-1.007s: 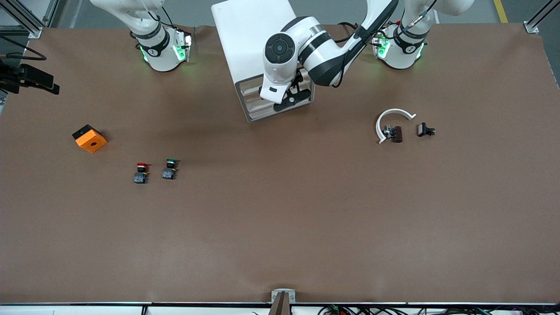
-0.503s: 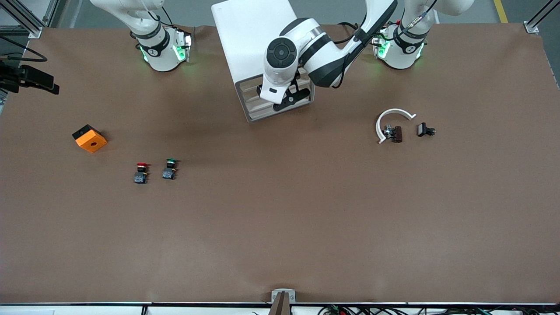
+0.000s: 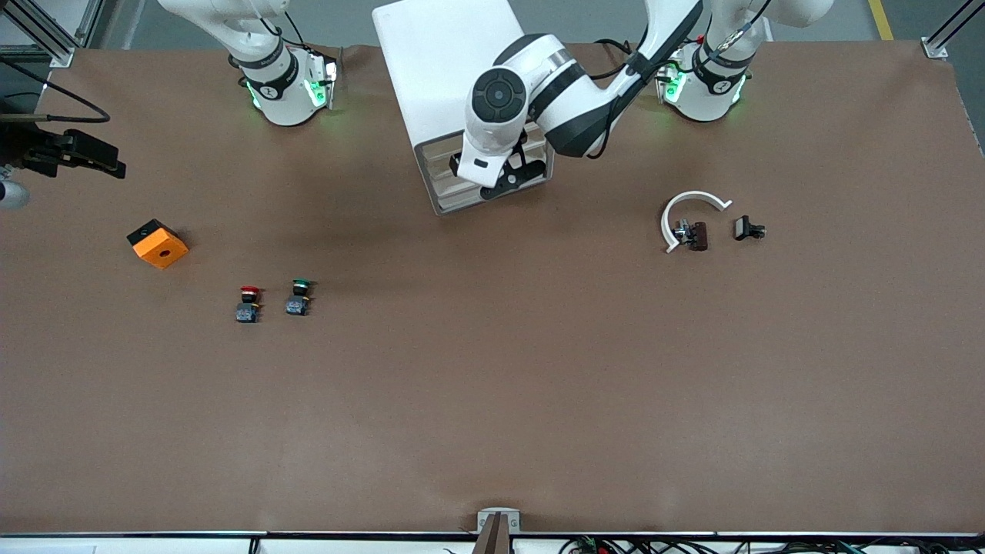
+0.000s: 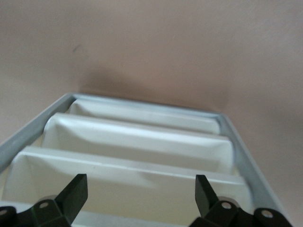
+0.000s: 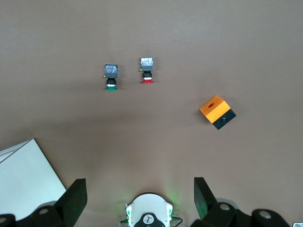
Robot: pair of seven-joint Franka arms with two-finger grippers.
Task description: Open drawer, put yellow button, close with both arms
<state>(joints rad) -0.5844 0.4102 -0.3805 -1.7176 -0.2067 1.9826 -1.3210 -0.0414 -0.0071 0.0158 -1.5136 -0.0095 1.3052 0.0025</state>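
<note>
Brown table: at twelve o'clock the white cabinet (image 3: 431, 69), its top drawer (image 3: 435, 151) looking pushed in. Left hand (image 4: 139, 182) hangs before the drawer fronts, fingers spread wide, holding nothing. Right hand (image 5: 139, 187) waits high over nine o'clock, also wide and bare. Red button (image 3: 248, 304), green button (image 3: 298, 298) and orange block (image 3: 158, 243) lie toward eight. Yellow button: cannot tell where.

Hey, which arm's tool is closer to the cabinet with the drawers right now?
The left. The left tool is open right at the cabinet's drawer fronts. The right tool is open too, off at the right arm's end of the table, above the orange box.
</note>
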